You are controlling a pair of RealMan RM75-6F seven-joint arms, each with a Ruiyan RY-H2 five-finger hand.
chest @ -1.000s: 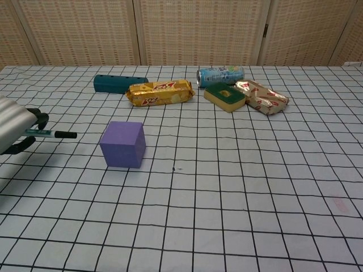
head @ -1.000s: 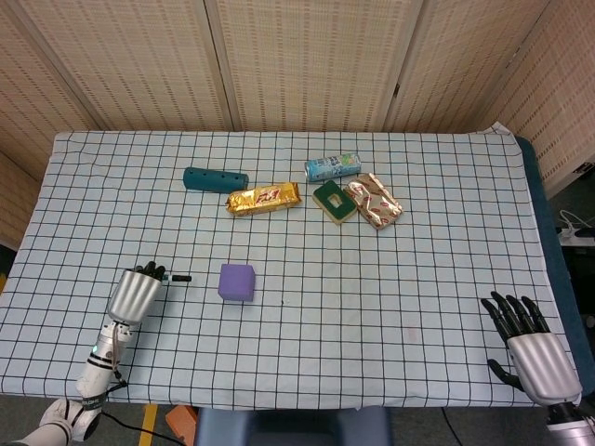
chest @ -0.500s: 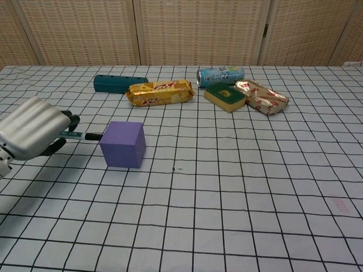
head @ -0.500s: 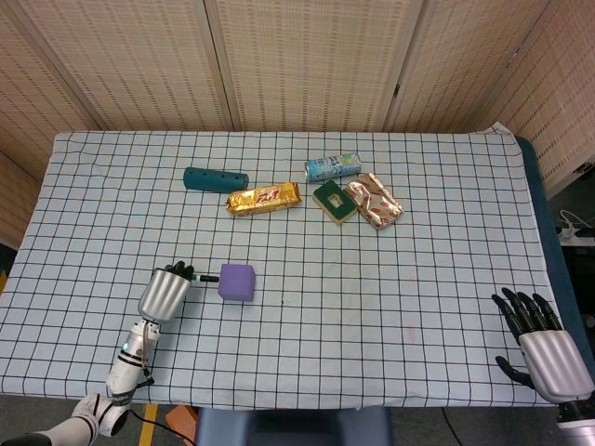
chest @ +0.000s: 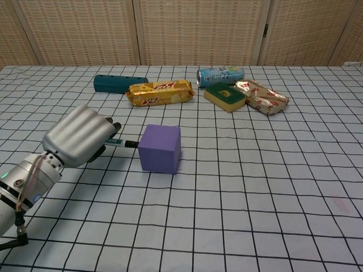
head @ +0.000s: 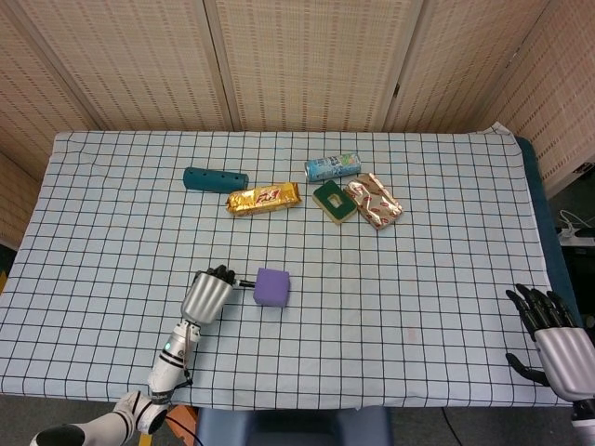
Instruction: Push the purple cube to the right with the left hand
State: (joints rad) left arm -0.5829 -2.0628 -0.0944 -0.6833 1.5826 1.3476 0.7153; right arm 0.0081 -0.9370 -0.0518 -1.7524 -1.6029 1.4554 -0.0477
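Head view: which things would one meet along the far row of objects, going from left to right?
Teal block → gold snack packet → green sponge → red-and-gold packet. The drink can lies behind the sponge.

The left hand (head: 208,295) lay low near the front edge of the table, its fingers curled in and a pen sticking out of them. The right hand (head: 558,342) was at the front right corner, fingers spread apart, holding nothing.

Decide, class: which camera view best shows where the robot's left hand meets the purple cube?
The chest view: the left hand is large and close, the dark tip of its pen touching the purple cube. The head view shows both small, from above.
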